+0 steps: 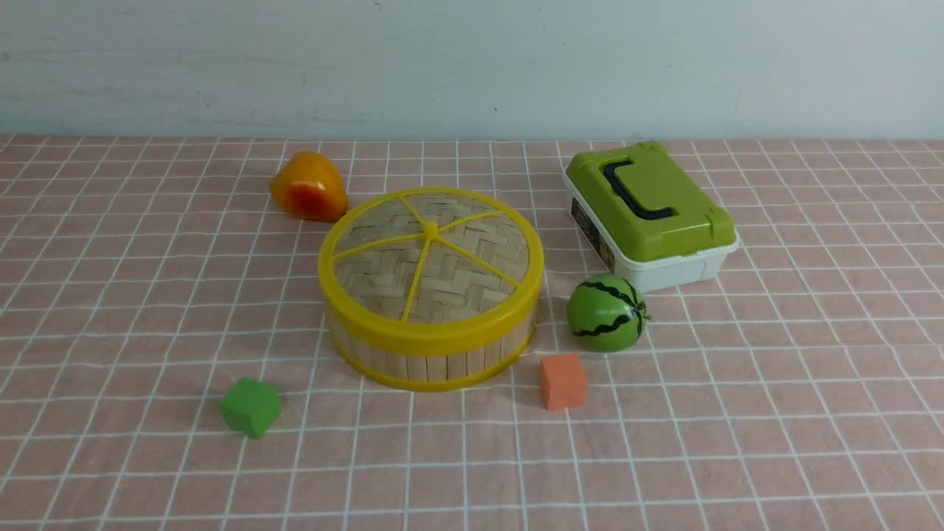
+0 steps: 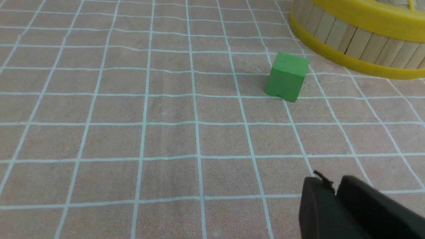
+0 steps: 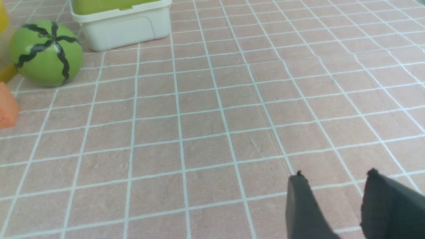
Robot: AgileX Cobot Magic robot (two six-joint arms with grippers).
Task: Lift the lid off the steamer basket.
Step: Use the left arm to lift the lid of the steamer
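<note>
Lid (image 1: 442,273) sits flat on steamer basket (image 1: 435,361) mid-desk (image 1: 133,310), toward the far edge and rightward from the clenched left jaws, which look nearer than the released right jaws.

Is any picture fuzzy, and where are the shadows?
Front view: sharp, even light, only a faint shadow beside the orange block. Left wrist view: green block sharp, left fingers fuzzy up close. Right wrist view: watermelon clear, right fingers fuzzy too.

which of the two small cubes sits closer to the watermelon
The orange cube, just in front of the watermelon; the green cube lies left of the steamer basket.
</note>
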